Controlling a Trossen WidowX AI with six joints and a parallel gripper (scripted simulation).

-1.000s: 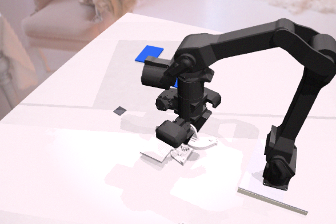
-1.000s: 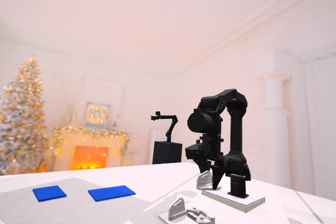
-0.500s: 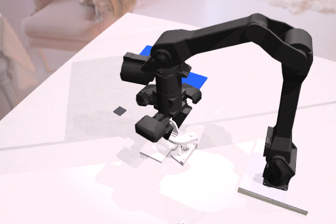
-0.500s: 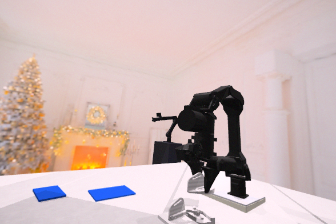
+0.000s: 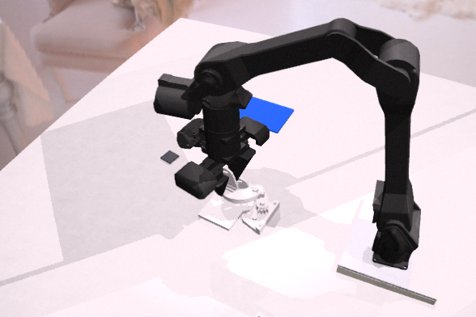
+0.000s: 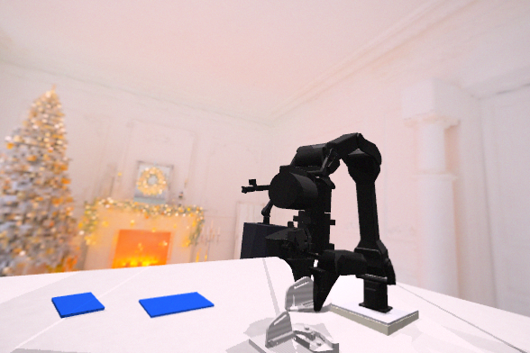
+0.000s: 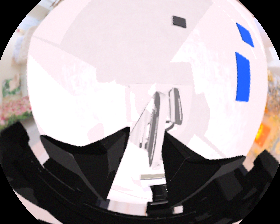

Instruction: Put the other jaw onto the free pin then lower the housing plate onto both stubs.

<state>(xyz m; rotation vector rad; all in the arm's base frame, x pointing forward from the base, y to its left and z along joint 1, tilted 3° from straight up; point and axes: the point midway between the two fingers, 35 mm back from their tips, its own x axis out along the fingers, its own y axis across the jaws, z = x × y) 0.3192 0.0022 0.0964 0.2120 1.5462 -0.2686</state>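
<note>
My gripper (image 5: 227, 181) (image 6: 312, 298) (image 7: 152, 137) points down and is shut on a thin pale grey piece, which looks like the loose jaw (image 5: 234, 179) (image 6: 298, 293) (image 7: 152, 129). I hold it on edge just above the white fixture base (image 5: 267, 219) (image 6: 315, 341). On the base I see gear teeth (image 5: 261, 202), and a second pale jaw-shaped piece (image 6: 278, 329) (image 7: 175, 105) stands up from it. A ribbed white plate (image 5: 218, 212), likely the housing plate, lies against the base's left side. The pins are hidden under my fingers.
Blue pads lie behind the arm; one shows in the top view (image 5: 267, 114), two in the exterior view (image 6: 77, 304) (image 6: 176, 303) and the wrist view (image 7: 243, 75) (image 7: 245, 34). A small dark square (image 5: 169, 157) (image 7: 179, 21) lies left of the gripper. The arm's base (image 5: 394, 238) (image 6: 376, 297) stands to the right, with a grey bar (image 5: 384, 285) in front.
</note>
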